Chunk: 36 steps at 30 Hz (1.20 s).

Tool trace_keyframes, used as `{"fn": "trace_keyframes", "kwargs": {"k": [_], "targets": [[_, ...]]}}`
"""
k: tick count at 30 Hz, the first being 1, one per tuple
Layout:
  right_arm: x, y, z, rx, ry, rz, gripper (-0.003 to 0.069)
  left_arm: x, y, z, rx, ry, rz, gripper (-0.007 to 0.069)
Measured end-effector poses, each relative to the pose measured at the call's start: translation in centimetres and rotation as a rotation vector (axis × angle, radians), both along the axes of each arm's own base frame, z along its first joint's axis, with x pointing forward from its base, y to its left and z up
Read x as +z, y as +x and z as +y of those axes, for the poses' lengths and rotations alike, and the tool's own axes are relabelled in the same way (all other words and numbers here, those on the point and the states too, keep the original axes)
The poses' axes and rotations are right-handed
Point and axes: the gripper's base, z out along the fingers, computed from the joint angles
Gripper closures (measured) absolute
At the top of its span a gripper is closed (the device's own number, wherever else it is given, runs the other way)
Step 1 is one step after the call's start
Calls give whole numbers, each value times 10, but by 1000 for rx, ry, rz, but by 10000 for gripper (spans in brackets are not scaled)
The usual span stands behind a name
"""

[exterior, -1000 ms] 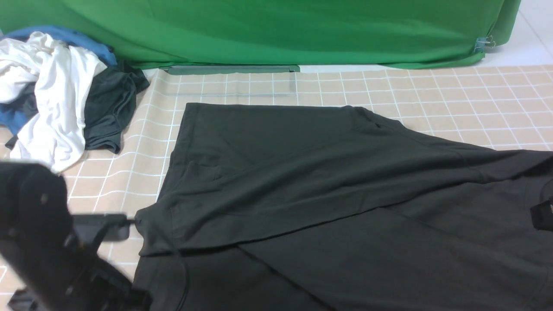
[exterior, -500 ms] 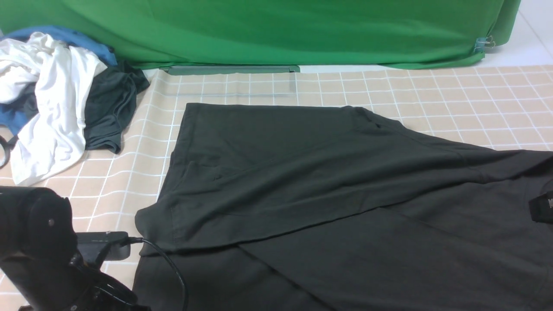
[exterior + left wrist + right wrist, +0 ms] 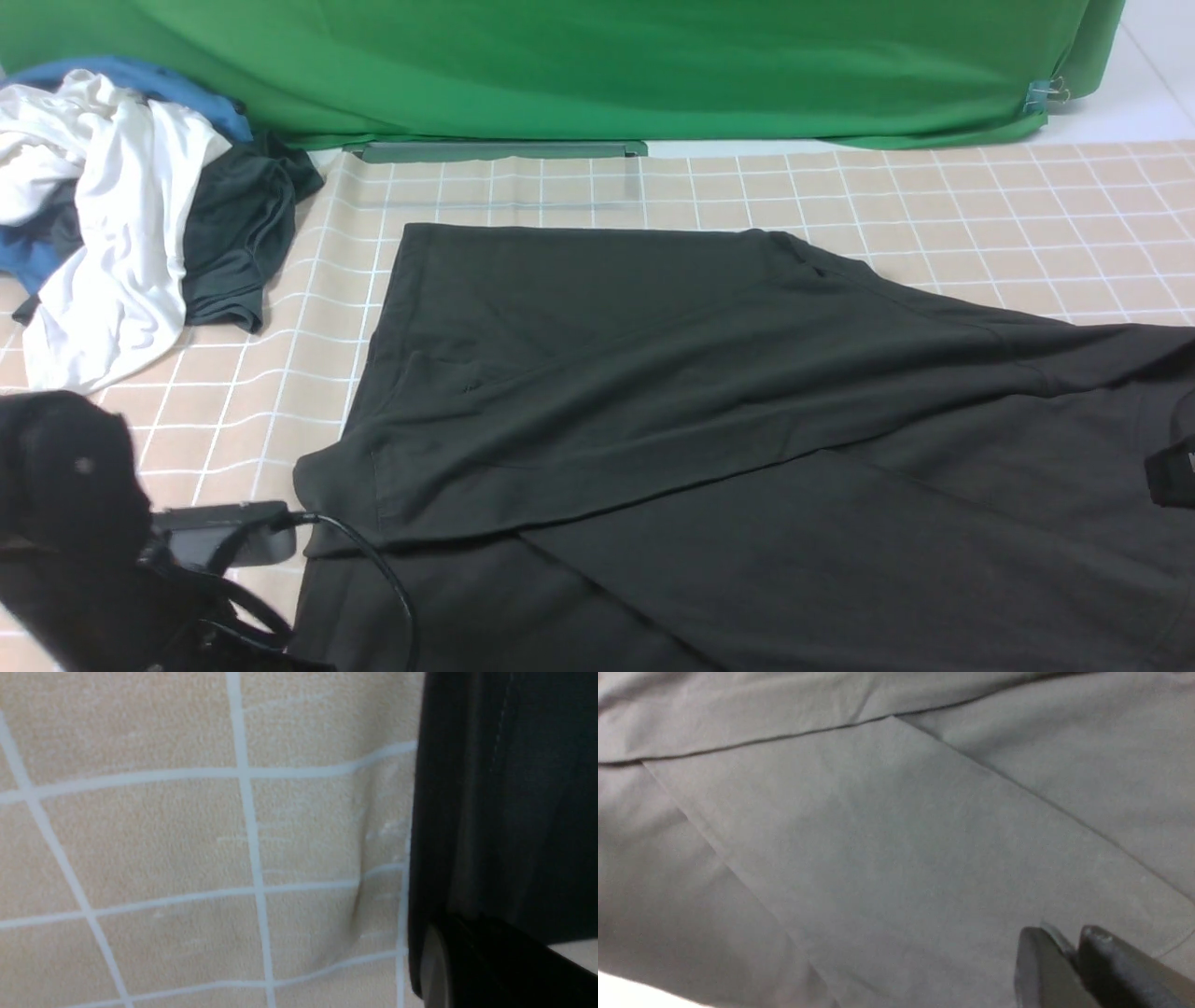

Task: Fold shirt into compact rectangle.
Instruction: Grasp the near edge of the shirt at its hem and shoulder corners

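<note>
The black shirt [image 3: 653, 392] lies spread on the checked tablecloth [image 3: 980, 205], its far half folded over toward me in a slanting flap. My left arm [image 3: 75, 523] sits low at the shirt's near left corner and covers its own gripper in the front view. In the left wrist view the left gripper [image 3: 423, 961] is shut, with the shirt's stitched hem [image 3: 514, 788] running down into its dark finger [image 3: 490, 970]. My right gripper [image 3: 1172, 476] is at the right edge above the shirt. In the right wrist view the right gripper [image 3: 1064, 945] is part open and empty.
A heap of white, blue and dark grey garments [image 3: 121, 215] lies at the far left. A green backdrop [image 3: 597, 65] hangs along the back, with a green bar [image 3: 495, 149] at its foot. My left arm's cable [image 3: 383, 579] loops over the shirt's near left corner.
My left arm has sunk lower and drawn nearer beside the shirt's left corner, and its cable now lies over the cloth. The shirt and the right gripper have hardly moved.
</note>
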Motion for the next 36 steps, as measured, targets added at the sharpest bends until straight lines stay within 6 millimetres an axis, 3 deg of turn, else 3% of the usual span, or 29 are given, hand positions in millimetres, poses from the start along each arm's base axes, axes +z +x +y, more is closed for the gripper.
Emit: {"fn": "trace_keyframes", "kwargs": {"k": [9, 15, 17, 25, 29, 36], "targets": [[-3, -8, 3, 79, -17, 71, 515, 33, -23, 19, 22, 133, -105, 609], [-2, -9, 17, 159, -22, 46, 515, 37, -18, 12, 7, 49, -204, 560], [-2, -9, 21, 174, -19, 34, 515, 34, -18, 10, -3, 27, -213, 508], [1, -9, 40, 228, 5, -27, 515, 15, -19, 7, -70, -3, -144, 182], [3, -7, 41, 218, 11, -54, 515, 10, -17, 6, -82, -5, -112, 153], [4, -5, 42, 214, 14, -77, 515, -6, -12, 4, -82, 10, -11, 202]]}}
